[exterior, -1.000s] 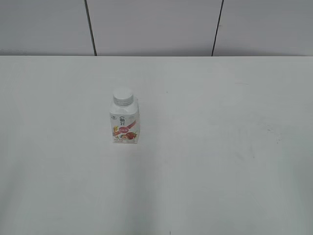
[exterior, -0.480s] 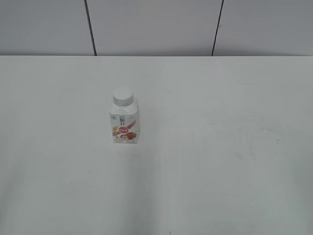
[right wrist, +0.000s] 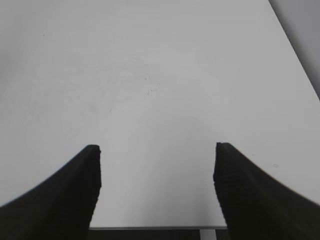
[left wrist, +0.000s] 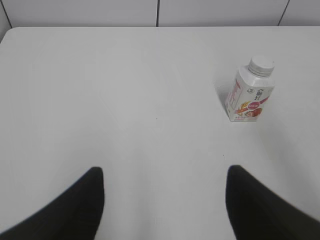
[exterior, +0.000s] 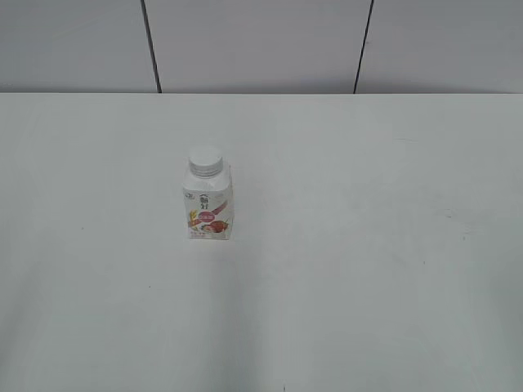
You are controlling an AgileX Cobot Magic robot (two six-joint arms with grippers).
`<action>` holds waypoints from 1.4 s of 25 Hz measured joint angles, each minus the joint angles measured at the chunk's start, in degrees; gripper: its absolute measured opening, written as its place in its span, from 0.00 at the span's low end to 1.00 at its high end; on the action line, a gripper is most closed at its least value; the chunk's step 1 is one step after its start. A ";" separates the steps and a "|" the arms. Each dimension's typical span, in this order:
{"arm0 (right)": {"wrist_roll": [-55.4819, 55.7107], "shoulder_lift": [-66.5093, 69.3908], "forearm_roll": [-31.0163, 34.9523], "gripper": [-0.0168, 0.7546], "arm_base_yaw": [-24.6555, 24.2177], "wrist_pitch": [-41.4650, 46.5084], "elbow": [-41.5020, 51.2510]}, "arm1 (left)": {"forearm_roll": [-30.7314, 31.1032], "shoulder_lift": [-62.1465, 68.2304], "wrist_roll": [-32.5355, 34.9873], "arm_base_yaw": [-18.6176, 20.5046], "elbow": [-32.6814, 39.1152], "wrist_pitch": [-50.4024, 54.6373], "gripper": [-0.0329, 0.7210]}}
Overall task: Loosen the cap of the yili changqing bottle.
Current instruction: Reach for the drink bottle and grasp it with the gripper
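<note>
The yili changqing bottle [exterior: 207, 210] stands upright on the white table, left of the middle in the exterior view, with its white cap [exterior: 205, 162] on its neck. In the left wrist view the bottle [left wrist: 249, 95] stands far ahead and to the right, with its cap [left wrist: 261, 65] on top. My left gripper [left wrist: 164, 175] is open and empty, well short of the bottle. My right gripper [right wrist: 157, 150] is open and empty above the table's near edge. The bottle does not show in the right wrist view. Neither gripper shows in the exterior view.
The white table [exterior: 368, 245] ends at a grey panelled wall [exterior: 261, 41] at the back. Its near edge [right wrist: 155, 227] shows under my right gripper, and its right edge [right wrist: 292, 50] runs along that view's right side.
</note>
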 joint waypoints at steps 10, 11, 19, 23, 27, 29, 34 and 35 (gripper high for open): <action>0.00 0.00 0.00 0.74 0.00 -0.06 0.00 | 0.00 0.00 0.00 0.00 -0.61 -1.57 0.67; 0.00 0.00 0.00 0.74 0.00 -0.06 0.00 | 0.00 0.00 0.00 0.00 -0.87 -3.07 0.67; 0.00 0.00 0.00 0.74 0.00 -0.16 0.00 | 1.79 2.75 0.00 0.00 0.05 -26.47 0.67; 0.00 0.00 0.00 0.74 0.00 -0.17 0.00 | 2.94 7.27 0.00 0.00 3.90 -37.45 0.67; 0.00 0.00 0.00 0.74 0.00 -0.22 0.00 | 3.05 12.68 0.00 0.00 5.72 -43.90 0.67; -0.05 0.00 0.00 0.74 0.00 -0.22 0.00 | 3.05 15.35 0.00 0.00 5.86 -45.94 0.67; -0.05 0.00 0.00 0.74 0.00 -0.23 0.00 | 3.05 20.16 0.00 0.00 6.05 -47.78 0.67; 0.00 0.00 0.00 0.74 0.00 -0.23 0.00 | 3.05 20.99 0.00 0.00 6.05 -48.06 0.67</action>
